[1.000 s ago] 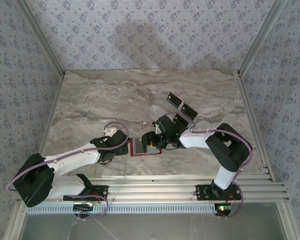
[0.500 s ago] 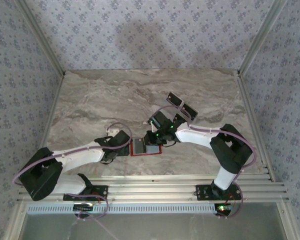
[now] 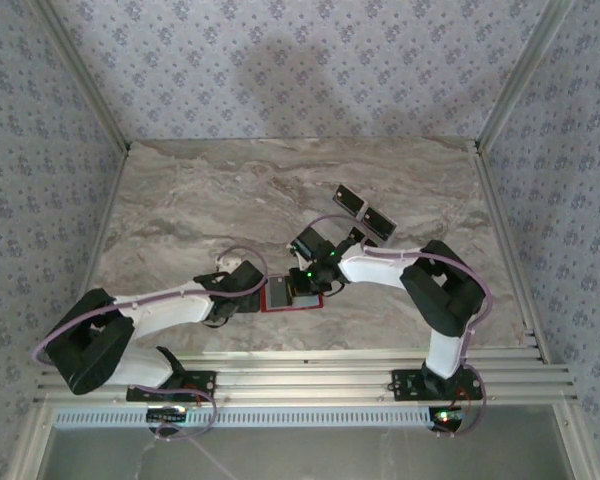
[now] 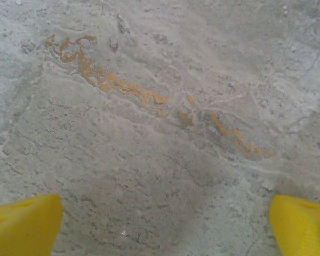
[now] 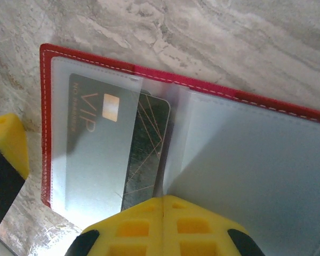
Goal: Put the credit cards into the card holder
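Jaws spread wide and empty, the left end effector hangs over bare worktop beside the open red card holder, midway along the near edge. A black card, thin, stiff and probably slick, sits half-sleeved. The shut right end effector meets its exposed edge, likely the best spot to push. Three black cards lie beyond.

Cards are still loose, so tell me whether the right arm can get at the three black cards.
Probably yes: the black cards lie uncovered just beyond the right arm; its shut jaws must open first.
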You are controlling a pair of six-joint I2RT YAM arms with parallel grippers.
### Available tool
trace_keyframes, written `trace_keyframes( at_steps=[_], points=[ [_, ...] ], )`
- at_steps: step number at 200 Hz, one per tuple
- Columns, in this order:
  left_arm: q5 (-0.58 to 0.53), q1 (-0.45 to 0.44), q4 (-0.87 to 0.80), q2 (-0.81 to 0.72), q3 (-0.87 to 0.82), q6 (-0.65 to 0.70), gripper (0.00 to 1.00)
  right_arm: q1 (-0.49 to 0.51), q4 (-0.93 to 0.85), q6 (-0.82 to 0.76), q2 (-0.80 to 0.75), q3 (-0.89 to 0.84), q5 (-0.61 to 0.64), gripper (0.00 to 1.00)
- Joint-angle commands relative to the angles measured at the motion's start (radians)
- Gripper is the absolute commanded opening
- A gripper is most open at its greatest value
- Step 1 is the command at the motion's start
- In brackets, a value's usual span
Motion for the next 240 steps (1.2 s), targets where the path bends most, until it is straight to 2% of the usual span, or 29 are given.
trace_keyframes(
  at_steps=[1, 191, 224, 240],
  points=[
    [-0.010, 0.000, 0.016, 0.021, 0.018, 0.015, 1.00, 0.005, -0.022, -0.018, 0.029, 0.033, -0.001, 0.06],
    [0.013, -0.017, 0.058, 0.056, 0.005, 0.005, 1.00, 0.054, -0.028, -0.021, 0.116, 0.170, -0.067, 0.06],
    [-0.004, -0.017, 0.018, 0.032, 0.022, 0.001, 1.00, 0.037, -0.030, -0.026, 0.078, 0.155, -0.063, 0.06],
    [-0.026, -0.009, -0.023, 0.005, 0.034, -0.008, 1.00, 0.020, -0.016, -0.019, 0.036, 0.088, -0.058, 0.09]
  ],
)
